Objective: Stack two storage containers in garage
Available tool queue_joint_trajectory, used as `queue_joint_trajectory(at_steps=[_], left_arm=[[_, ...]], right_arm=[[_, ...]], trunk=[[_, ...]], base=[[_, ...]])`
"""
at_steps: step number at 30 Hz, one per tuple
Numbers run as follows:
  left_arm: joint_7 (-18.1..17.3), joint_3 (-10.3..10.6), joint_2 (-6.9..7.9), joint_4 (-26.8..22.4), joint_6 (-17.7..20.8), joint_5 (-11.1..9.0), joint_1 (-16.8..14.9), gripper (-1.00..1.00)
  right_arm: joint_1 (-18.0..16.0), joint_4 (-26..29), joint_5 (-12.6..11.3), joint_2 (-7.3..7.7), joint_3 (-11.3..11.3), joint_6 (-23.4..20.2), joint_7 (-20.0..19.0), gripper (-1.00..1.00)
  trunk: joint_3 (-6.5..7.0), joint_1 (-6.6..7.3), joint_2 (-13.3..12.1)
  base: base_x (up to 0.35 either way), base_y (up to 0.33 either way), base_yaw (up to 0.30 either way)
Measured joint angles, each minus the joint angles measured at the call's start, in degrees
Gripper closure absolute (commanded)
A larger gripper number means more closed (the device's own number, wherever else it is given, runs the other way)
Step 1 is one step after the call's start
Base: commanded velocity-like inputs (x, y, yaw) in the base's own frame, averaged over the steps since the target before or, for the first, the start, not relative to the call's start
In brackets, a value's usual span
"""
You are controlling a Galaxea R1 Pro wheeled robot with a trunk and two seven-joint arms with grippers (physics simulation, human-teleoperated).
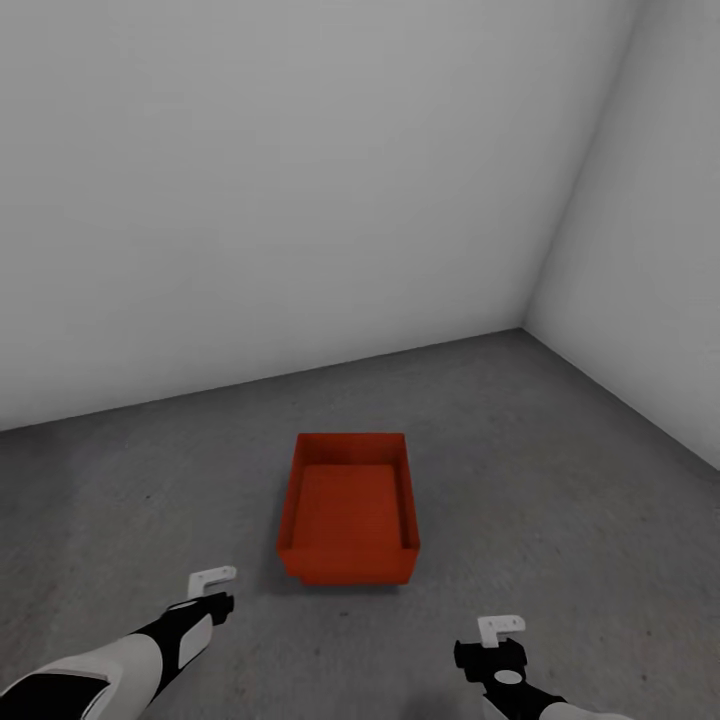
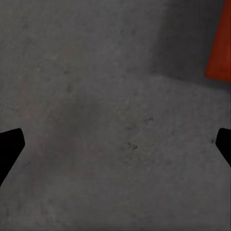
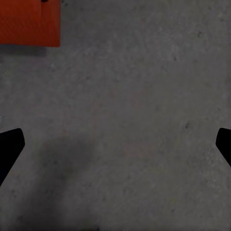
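Two plain white walls [image 1: 300, 180] are meeting in a corner at the far right of the head view, and the grey concrete floor [image 1: 560, 440] is spreading from their base toward the robot, mottled and rough. One orange-red storage container [image 1: 348, 508] is sitting upright on that floor, open top facing up, roughly midway between the two arms and well out from both walls; whether a second bin is nested under it cannot be told. Bare concrete is lying on every side of it: a broad strip behind it up to the back wall, a wide stretch on its right running to the side wall, and open ground on its left. Its near edge is lying a little beyond the two grippers. The left gripper [image 1: 214, 590] is hovering near the container's near left corner, apart from it, its fingers spread wide with only floor between them; in the left wrist view a sliver of the container [image 2: 220, 48] is showing at the frame edge, shadow beside it. The right gripper [image 1: 500, 640] is hanging off the near right corner, also clear of the bin, its fingers likewise parted over bare concrete, with a corner of the container [image 3: 30, 21] showing in the right wrist view.
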State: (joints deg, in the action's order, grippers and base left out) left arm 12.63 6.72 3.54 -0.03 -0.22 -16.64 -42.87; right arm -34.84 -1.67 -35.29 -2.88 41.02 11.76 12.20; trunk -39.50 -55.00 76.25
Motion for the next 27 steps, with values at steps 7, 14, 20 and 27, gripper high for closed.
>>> queue_joint_trajectory(at_steps=[7, 14, 20, 27], left_arm=[[0.0, 0.0, -0.25, 0.0, 0.1, -0.1, 0.0, -1.0], [-0.1, 0.0, -0.32, 0.0, 0.4, -0.1, 0.0, -1.0], [-0.1, 0.0, -0.58, 0.0, 0.4, -0.1, 0.2, -1.0], [-0.1, 0.0, -0.7, 0.0, 0.5, -0.1, 0.4, -1.0]], right_arm=[[0.2, 0.0, 0.0, -0.04, 0.0, 0.2, 0.0, -1.0], [0.8, 0.0, 0.0, -0.05, -0.1, 0.4, 0.0, -1.0], [1.0, 0.0, -0.1, -0.05, -0.1, 0.1, 0.0, -1.0], [5.5, 0.0, 0.0, -0.05, -0.1, 0.3, 0.1, -1.0]], trunk=[[0.0, 0.0, 0.0], [0.89, 1.09, -2.0], [1.97, 2.41, -4.4], [3.23, 3.95, -7.2]], base=[[0.0, 0.0, 0.0], [0.0, 0.0, 0.0], [0.0, 0.0, 0.0], [0.0, 0.0, 0.0]])
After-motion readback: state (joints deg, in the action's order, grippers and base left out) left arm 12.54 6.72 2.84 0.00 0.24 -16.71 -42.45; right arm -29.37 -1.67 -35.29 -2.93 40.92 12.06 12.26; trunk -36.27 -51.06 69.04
